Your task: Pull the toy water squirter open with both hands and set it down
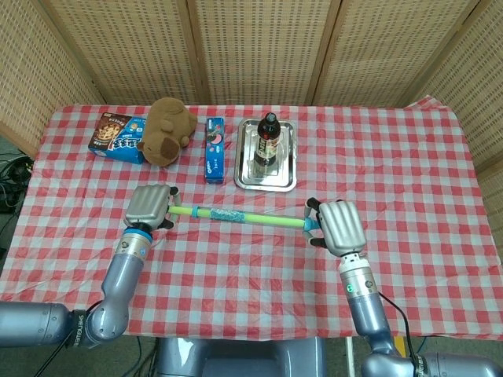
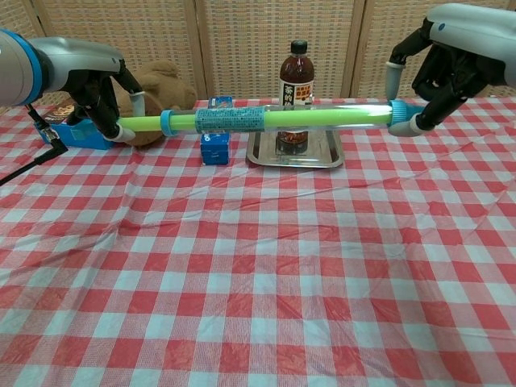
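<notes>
Seen from the head, the left hand (image 1: 149, 206) shows mostly its back; the chest view reveals its fingers (image 2: 122, 132) curled round the green plunger end of the toy water squirter (image 1: 247, 216), gripping it. The squirter spans level between both hands, held above the checked tablecloth (image 2: 258, 266), in front of the steel tray (image 1: 284, 182) and its dark bottle (image 2: 296, 74). The right hand (image 1: 338, 228) pinches the blue nozzle end, its other fingers curled in, plain only from the chest.
</notes>
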You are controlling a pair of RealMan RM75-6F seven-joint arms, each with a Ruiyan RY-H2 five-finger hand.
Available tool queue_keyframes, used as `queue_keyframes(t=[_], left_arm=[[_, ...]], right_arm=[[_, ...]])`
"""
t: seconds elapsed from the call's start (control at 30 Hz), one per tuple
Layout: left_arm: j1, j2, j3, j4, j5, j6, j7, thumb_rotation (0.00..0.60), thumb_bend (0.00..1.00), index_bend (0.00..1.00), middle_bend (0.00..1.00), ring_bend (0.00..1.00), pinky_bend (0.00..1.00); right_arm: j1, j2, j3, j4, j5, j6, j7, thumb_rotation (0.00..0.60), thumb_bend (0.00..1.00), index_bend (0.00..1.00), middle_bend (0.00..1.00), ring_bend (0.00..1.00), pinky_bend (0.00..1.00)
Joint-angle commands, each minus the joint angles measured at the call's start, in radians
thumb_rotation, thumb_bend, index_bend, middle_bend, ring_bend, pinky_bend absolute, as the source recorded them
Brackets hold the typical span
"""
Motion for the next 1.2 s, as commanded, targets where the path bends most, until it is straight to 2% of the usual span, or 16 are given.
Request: queue_keyframes(t=[0.03,0.67,1.2], left_arm=[[0.0,0.002,0.003,-0.003,-0.002,0.003,0.0,0.6,0.66,0.84,0.91,0.83,0.72],[0.03,0.058,0.035,-0.03,0.03,0.005,-0.029,0.6,0.66,0.84,0.91,0.83,0.72],[0.099,0.115,0.084,0.02,0.067,-0.045,-0.103,0.6,0.66,0.84,0.91,0.83,0.72]], right_arm=[[0.0,0.003,-0.002,-0.002,0.001,0.002,0.0,0.6,0.45,0.58,1.0,1.0,0.63],[-0.025,0.027,-0.037,0.049,0.015,0.01,0.043,0.6,0.48,0.59,1.0,1.0,0.63],[-0.071,0.096,-0.04,0.097,0.024,0.011,0.113,0.6,0.48,0.59,1.0,1.0,0.63]])
